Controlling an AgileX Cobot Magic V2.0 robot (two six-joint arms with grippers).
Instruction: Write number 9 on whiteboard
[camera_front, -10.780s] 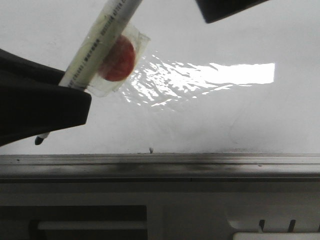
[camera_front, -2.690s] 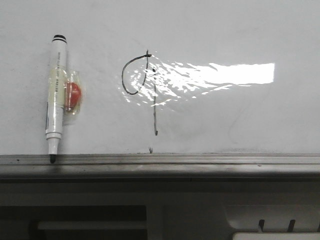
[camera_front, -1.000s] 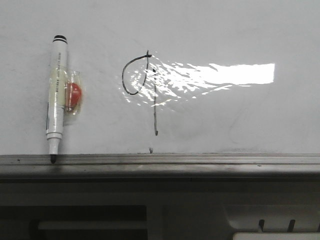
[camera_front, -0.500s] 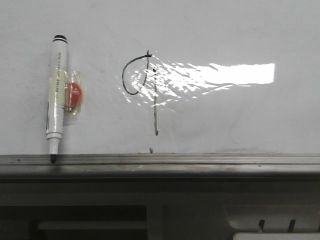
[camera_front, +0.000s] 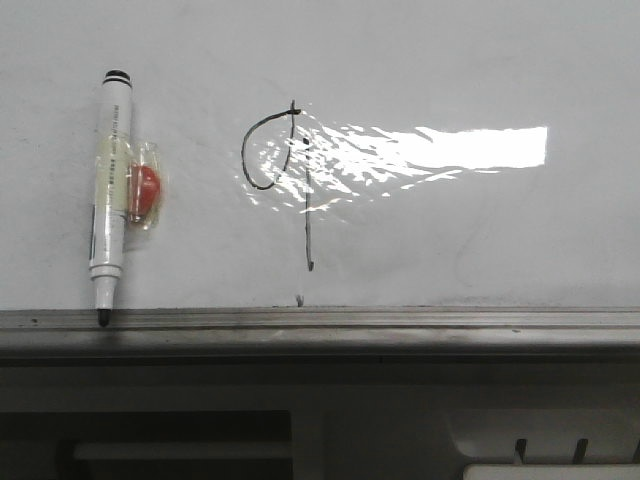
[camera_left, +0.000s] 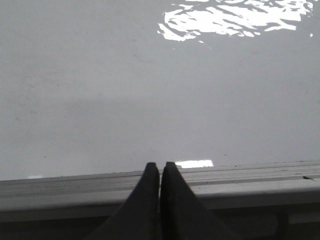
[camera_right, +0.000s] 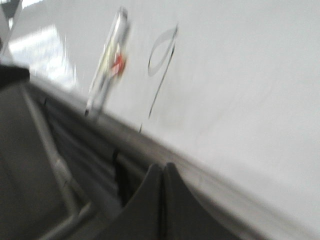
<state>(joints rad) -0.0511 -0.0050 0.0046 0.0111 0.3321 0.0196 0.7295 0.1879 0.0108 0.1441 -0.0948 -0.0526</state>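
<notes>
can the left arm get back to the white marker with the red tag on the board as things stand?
Probably yes. The white marker with the red tag stands alone, tip on the grey metal tray, nothing touching it. The left gripper is shut, so it must open first.

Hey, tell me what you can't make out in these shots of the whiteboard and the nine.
- Front view: glare washes over the number 9, so whether its loop closes is unclear.
- Front view: print on the marker is too small to read.
- Right wrist view: motion blur smears marker and figure.
- Left wrist view: frame edges cut off the whiteboard; neither shows.
</notes>
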